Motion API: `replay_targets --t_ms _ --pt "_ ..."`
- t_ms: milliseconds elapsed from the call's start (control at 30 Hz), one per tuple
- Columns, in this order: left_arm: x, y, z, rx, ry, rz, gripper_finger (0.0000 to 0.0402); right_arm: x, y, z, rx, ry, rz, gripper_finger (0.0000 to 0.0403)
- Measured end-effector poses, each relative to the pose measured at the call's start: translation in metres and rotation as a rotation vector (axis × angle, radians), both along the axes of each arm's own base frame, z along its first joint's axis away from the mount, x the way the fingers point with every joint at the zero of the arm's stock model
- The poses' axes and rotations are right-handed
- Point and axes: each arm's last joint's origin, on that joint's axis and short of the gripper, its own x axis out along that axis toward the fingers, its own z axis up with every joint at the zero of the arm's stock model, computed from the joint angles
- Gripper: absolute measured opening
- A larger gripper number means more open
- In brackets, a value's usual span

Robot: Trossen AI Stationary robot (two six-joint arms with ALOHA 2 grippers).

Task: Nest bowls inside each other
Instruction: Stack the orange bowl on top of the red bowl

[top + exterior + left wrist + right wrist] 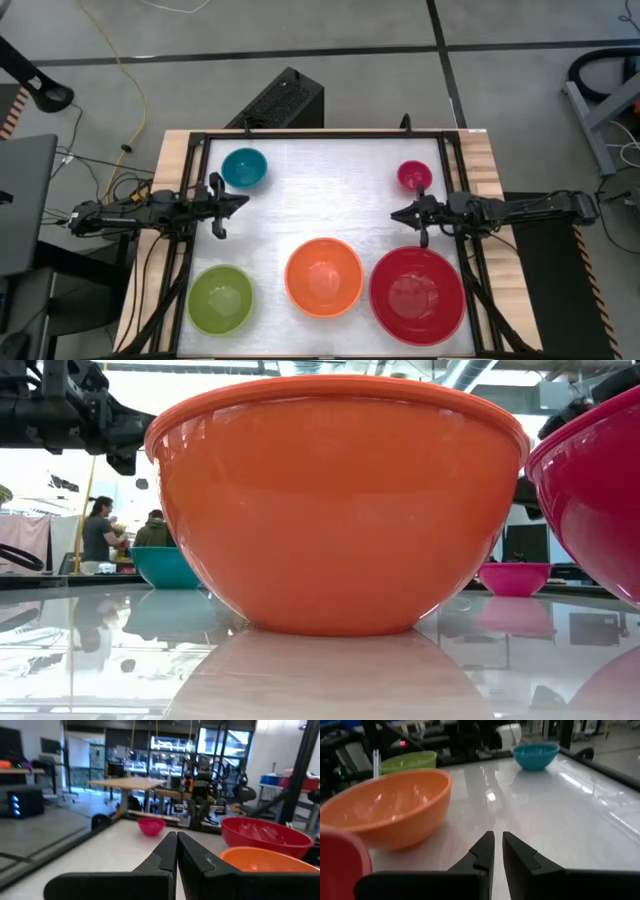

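Five bowls stand apart, each on its base on the white table [330, 190]. The teal bowl [243, 167] is far left and the pink bowl [414, 176] far right. The green bowl [220, 299], orange bowl [323, 277] and red bowl [416, 295] line the near side. My left gripper [246, 201] hovers shut just near of the teal bowl, pointing toward the table's right; the left wrist view shows its fingers [176, 836] together. My right gripper [392, 213] hovers near of the pink bowl and points left. Its fingers [498, 836] stand a narrow gap apart, with nothing between them.
A black frame [200, 140] borders the white surface, with wooden strips outside it. A black box [280, 100] sits beyond the far edge. People [100, 535] show in the room behind the table. Free table lies between the two grippers at the middle.
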Motion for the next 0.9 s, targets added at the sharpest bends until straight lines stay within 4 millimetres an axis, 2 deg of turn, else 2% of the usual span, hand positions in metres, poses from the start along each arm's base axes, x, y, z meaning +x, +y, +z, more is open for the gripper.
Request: replay_targets --t_ms 133,267,567,900 --pt "-0.001 0.001 0.004 0.040 -0.018 0.034 0.0000 0.002 -0.001 0.022 -0.050 -0.128 -0.011 0.0060" --pt "-0.003 0.001 0.019 0.058 -0.038 0.058 0.0000 0.003 -0.005 0.044 -0.069 -0.203 -0.047 0.0060" --pt "0.013 0.001 0.044 0.088 0.154 0.059 0.0000 0.031 -0.006 0.071 -0.098 -0.104 -0.042 0.0060" --pt "0.033 0.001 0.043 0.137 0.251 0.048 0.0001 0.077 0.009 0.093 -0.121 0.026 0.052 0.0066"
